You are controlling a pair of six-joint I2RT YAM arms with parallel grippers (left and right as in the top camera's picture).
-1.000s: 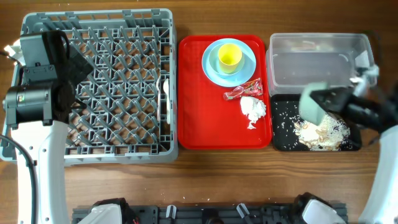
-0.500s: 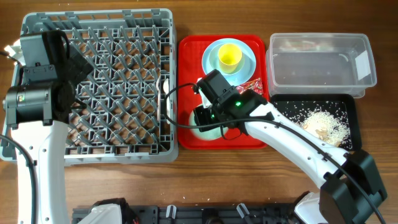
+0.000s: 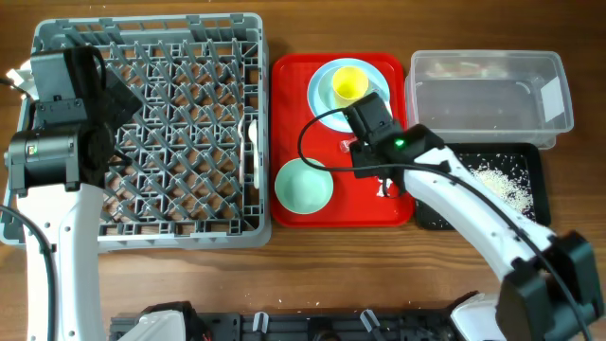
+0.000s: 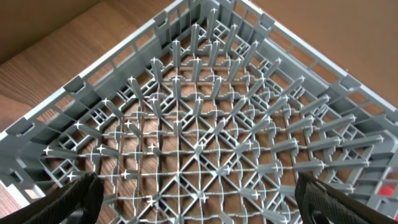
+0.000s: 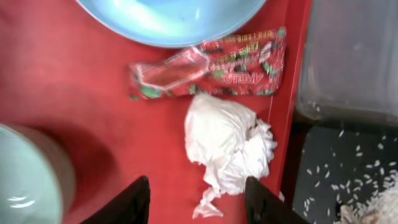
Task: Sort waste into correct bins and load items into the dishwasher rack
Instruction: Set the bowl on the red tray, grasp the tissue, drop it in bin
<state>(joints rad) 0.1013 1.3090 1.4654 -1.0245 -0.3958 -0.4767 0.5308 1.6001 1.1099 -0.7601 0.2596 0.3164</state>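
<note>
- Wooden counter (image 3: pixel 331 275); crumpled white tissue (image 5: pixel 227 146) lies on the red tray (image 5: pixel 62 93).
- Right pincer (image 5: pixel 199 202) hovers over it, parted and empty; left pincer (image 4: pixel 196 199) wide.
- Light, soft, compressible: pinch its bunched middle.

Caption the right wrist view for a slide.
Open right gripper poised over the tissue, with the wrapper beside it on the red tray.

overhead: wrapper (image 5: pixel 211 65), tissue (image 5: pixel 227 146) mostly covered by right arm (image 3: pixel 454 194) | right wrist: blue plate (image 5: pixel 168 18) cut at top; mint bowl (image 5: pixel 28 177) blurred, cut at left | left wrist: rack (image 4: pixel 199 124) clipped
</note>
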